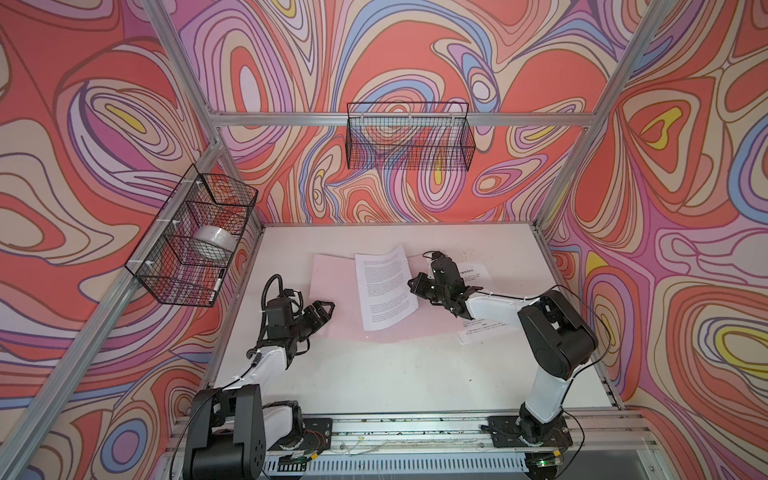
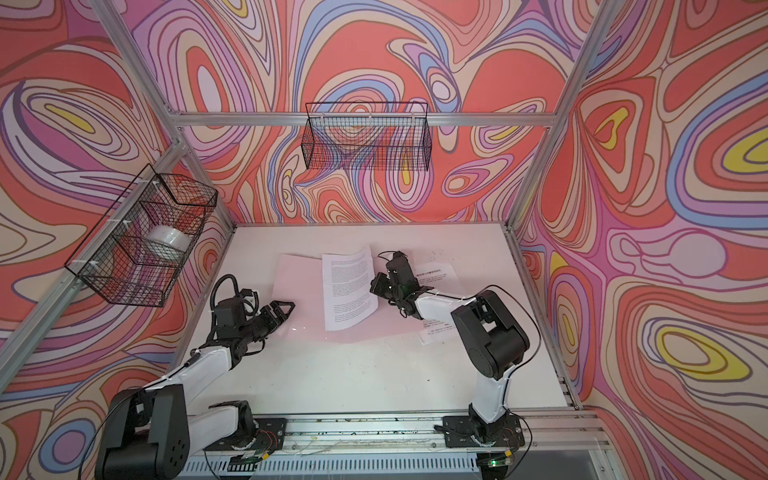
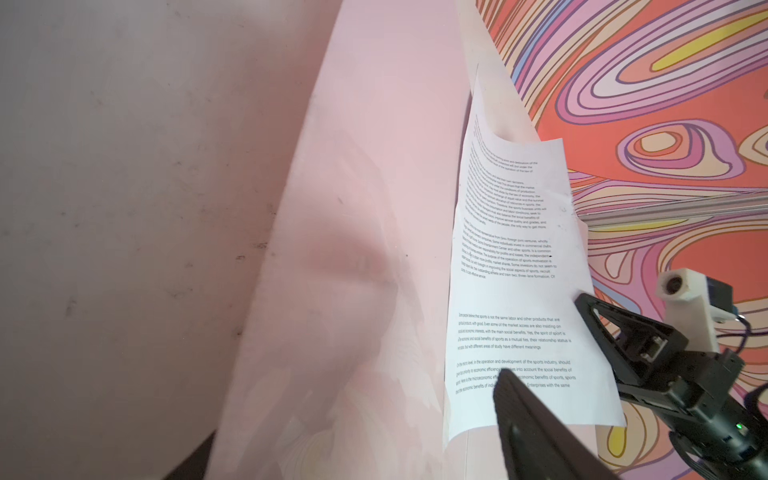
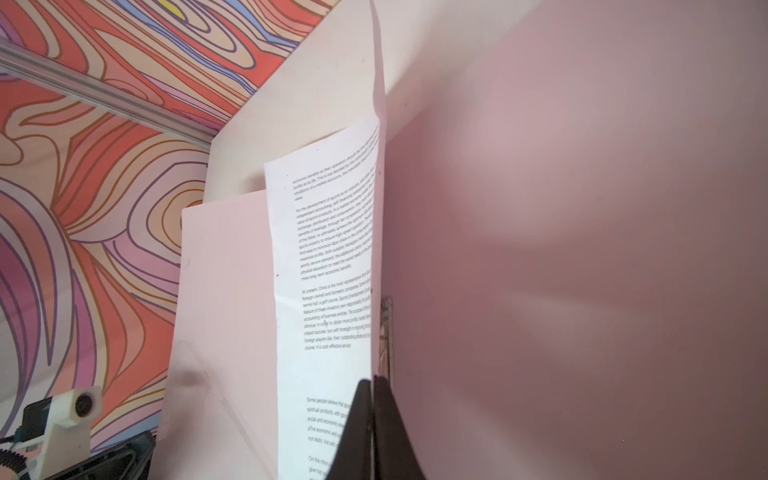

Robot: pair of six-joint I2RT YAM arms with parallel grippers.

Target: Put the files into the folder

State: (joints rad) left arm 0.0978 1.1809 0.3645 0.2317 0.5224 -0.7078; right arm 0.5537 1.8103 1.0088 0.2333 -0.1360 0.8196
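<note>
pinching the right edge of one printed sheet (image 1: 384,286), the right gripper (image 1: 412,286) sits just right of centre in both top views, its fingers (image 4: 390,419) pressed flat together with the paper between them. the sheet curls up toward that held edge, while its other side lies down on the open folder (image 1: 332,274), a pale pink spread in the middle of the white table (image 1: 374,374). in the right wrist view a small metal clip (image 4: 387,328) shows on the folder just beside the sheet's raised edge, though it is blurred. the left gripper (image 1: 326,313) hangs at centre left of both top views, at the folder's left edge, its jaws standing wide apart with nothing between them; whether it touches the pink card cannot be told. the other files (image 1: 482,330) lie flat toward the right of the table, partly hidden under the right arm and just beside the folder's right edge.
</note>
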